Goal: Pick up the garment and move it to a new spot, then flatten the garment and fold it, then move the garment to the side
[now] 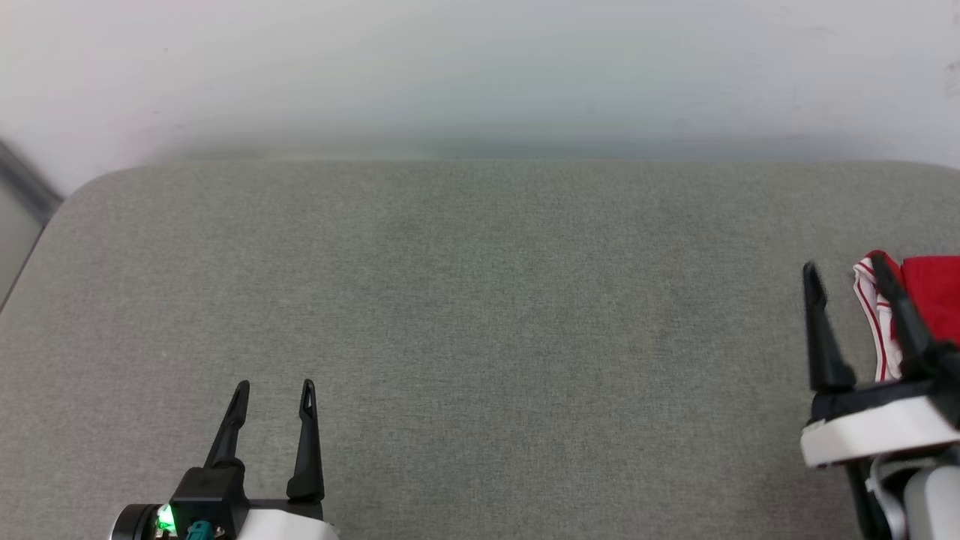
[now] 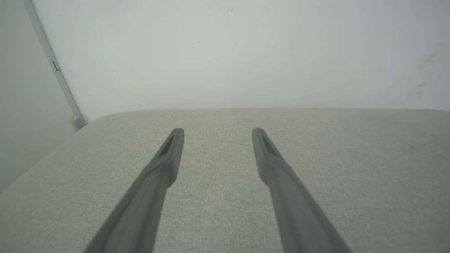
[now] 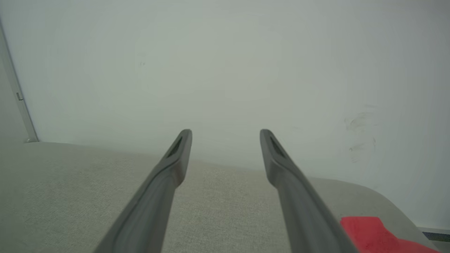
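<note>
red-and-white garment [image 1: 919, 296] bunched at table's right edge

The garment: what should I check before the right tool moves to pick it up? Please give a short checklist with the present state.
1. The right tool is open, nothing between its fingers: ok.
2. The left tool is open and holds nothing: ok.
3. The garment lies on the grey surface, close to the right tool: ok.
4. The whole garment is in the head view: not ok, the right edge cuts it off.
5. The right tool is apart from the fabric: ok, the fingers are well above it.
</note>
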Robot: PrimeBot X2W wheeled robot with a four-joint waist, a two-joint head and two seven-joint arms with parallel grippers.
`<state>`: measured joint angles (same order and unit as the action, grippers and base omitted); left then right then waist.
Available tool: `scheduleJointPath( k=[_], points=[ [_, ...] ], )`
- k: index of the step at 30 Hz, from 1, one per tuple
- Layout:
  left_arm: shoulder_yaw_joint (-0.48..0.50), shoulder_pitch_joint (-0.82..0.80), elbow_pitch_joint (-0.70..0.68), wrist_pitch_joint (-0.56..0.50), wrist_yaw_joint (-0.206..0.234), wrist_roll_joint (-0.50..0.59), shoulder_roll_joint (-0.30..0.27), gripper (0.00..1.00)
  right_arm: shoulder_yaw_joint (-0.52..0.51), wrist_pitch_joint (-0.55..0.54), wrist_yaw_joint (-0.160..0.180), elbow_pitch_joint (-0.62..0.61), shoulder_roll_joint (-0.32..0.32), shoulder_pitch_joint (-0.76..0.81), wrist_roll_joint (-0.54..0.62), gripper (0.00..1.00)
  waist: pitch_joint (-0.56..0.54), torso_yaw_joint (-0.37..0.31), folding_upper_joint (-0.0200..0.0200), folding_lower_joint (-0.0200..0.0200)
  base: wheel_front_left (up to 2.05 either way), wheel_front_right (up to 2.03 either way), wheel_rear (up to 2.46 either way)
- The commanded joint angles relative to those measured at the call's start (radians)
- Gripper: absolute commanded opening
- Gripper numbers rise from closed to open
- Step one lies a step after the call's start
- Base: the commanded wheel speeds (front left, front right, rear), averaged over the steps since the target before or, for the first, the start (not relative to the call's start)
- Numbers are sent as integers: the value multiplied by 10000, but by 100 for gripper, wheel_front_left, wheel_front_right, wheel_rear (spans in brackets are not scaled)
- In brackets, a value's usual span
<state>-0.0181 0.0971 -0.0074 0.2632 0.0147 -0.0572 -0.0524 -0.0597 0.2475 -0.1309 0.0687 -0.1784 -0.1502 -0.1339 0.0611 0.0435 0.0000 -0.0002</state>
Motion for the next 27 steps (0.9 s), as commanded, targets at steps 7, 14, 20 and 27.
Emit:
scheduleJointPath(
  k=[7,14,20,27],
  points=[
    [-51,215,249,19,-55,-53,13,100,28,165,4,92,742,1181,-95,100,-391,129,0,2,0,0,0],
    [40,383,406,19,-203,-111,21,100,-254,171,4,-152,1081,2055,-176,100,-708,133,0,2,0,0,0],
    [91,481,476,19,-322,-127,25,100,-223,173,4,-288,1191,2573,-119,100,-847,80,0,2,0,0,0],
    [103,419,578,0,-413,-75,13,0,-237,157,0,-246,1208,2687,-134,0,-907,82,0,2,0,0,0]
  ],
)
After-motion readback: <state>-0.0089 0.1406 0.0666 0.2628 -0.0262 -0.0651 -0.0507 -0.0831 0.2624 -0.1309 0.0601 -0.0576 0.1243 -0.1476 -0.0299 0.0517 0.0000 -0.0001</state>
